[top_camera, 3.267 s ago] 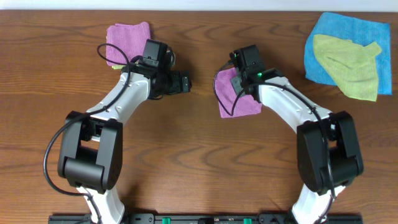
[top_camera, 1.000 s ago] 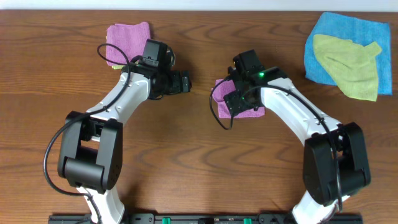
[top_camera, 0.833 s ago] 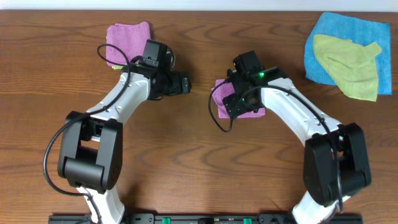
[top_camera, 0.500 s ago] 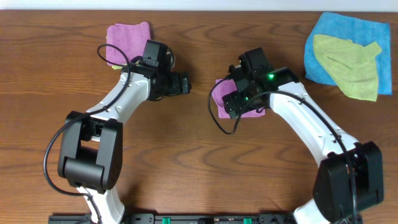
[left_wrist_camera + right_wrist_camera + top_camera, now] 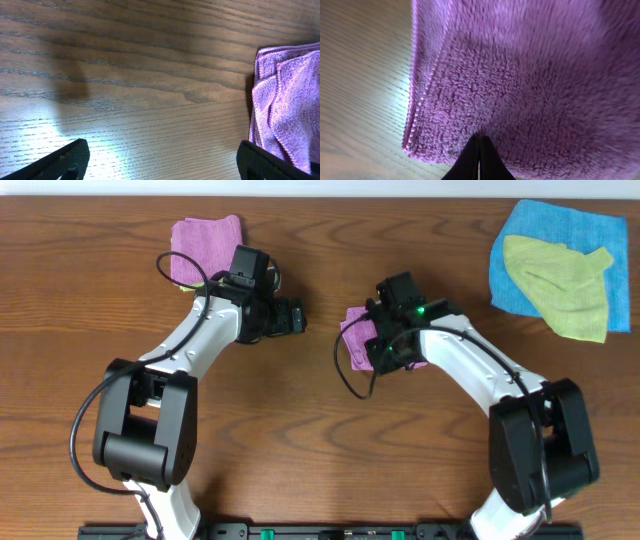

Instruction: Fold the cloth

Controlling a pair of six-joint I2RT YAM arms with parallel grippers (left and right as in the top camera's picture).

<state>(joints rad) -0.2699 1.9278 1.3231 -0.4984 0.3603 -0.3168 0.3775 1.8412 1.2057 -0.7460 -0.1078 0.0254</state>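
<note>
The cloth, a purple-magenta towel, lies partly folded at the table's middle, mostly hidden under my right gripper. In the right wrist view the cloth fills the frame, its stitched edge running down the left. The right gripper has its black tips pressed together, pinching a pucker of the pile. My left gripper hovers just left of the cloth. In its own view the left gripper is open over bare wood, with the cloth's layered edge beside its right finger.
A second purple cloth lies folded at the far left, behind the left arm. A bright blue cloth with a yellow-green cloth on top lies at the far right corner. The table's back edge runs along the top.
The right gripper is closed, as before, and has shifted slightly, and the cloth looks more bunched under it. The left arm has not moved.
</note>
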